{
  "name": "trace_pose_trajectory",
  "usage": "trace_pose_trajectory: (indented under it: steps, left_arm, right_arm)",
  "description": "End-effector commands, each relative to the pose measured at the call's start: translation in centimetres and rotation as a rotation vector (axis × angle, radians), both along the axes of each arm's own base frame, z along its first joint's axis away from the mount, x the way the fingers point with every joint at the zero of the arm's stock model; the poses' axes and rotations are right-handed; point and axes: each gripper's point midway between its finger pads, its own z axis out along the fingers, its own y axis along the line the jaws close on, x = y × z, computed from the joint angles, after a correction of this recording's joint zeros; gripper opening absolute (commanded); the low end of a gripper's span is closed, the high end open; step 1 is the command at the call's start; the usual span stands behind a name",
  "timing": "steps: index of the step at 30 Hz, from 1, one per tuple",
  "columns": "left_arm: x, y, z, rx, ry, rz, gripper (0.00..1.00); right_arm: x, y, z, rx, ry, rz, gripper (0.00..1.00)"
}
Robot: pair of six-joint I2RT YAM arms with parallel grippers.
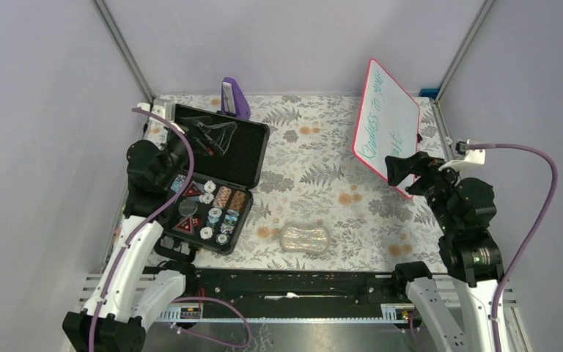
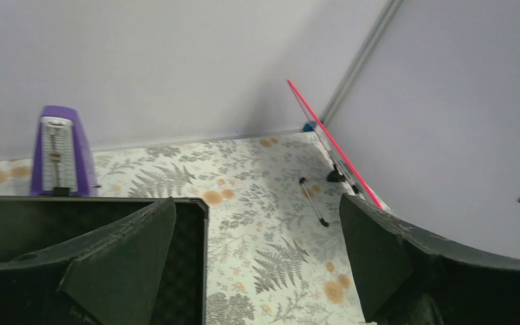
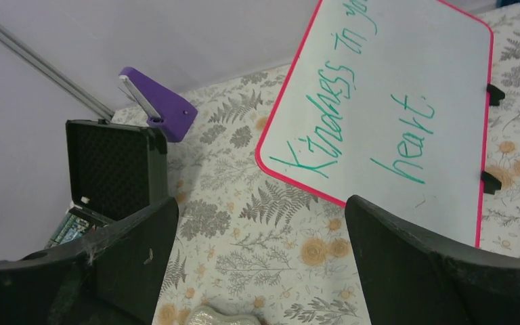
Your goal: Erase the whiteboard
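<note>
Whiteboard [image 1: 388, 121] propped at the far right of the table [image 1: 315, 169], tilted back on little black feet with its face turned up and away from the middle. Green handwriting runs across it, bold and whole, with not a stroke smudged. Erasing has not started, then, as I read it.

Right gripper [image 3: 257, 210] sits just in front of the board's lower edge. Its wrist camera looks straight at the writing. Jaws are spread wide with nothing between them, no cloth and no eraser. From above it overlaps the red rim, so I cannot tell whether it touches.

Over on the other side, the left gripper [image 2: 257, 217] hovers above the open black case [image 1: 253, 158]. It too is wide open and carrying nothing. The case lies well apart from the board, chips in its near half and foam in the lid. A purple metronome [image 1: 233, 97] stands by the back wall.

Look at the near middle of the table, though. A pale, shiny pad [image 1: 304, 238] lies flat there on its own. It may be the wiper, but I cannot be sure.

My call is that we are at the tool-fetching step. The next move needs one arm to go down for that pad and close on it firmly. It then has to press the pad flat against a leaning board. The risk is that a hard push tips or slides the board, so the free arm may need to brace the rim.
</note>
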Motion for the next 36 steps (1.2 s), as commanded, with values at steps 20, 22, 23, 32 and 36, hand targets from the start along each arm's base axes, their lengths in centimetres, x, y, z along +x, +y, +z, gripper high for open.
trace_pose_trajectory:
  steps: [20,22,23,32,36]
  left_arm:
    - [-2.2,-6.8,1.0,0.021,-0.019,-0.336,0.99]
    - [-2.2,-6.8,0.9,0.021,-0.018,-0.334,0.99]
    - [-2.1,-6.8,0.8,0.021,-0.016,-0.332,0.99]
    - [-1.7,-6.6,0.6,0.021,-0.003,-0.311,0.99]
    - [-1.4,-6.3,0.4,0.030,0.005,-0.291,0.99]
  right_arm:
    - [-0.4,11.3,-8.7,0.188,0.345,0.600,1.00]
    - [-1.2,12.7,-9.8,0.156,0.375,0.644,1.00]
    - [-1.6,13.3,-10.3,0.141,0.386,0.659,1.00]
    - [-4.1,18.9,-17.4,-0.088,0.576,0.739,1.00]
    - [-4.9,20.2,-21.7,-0.305,0.675,0.721,1.00]
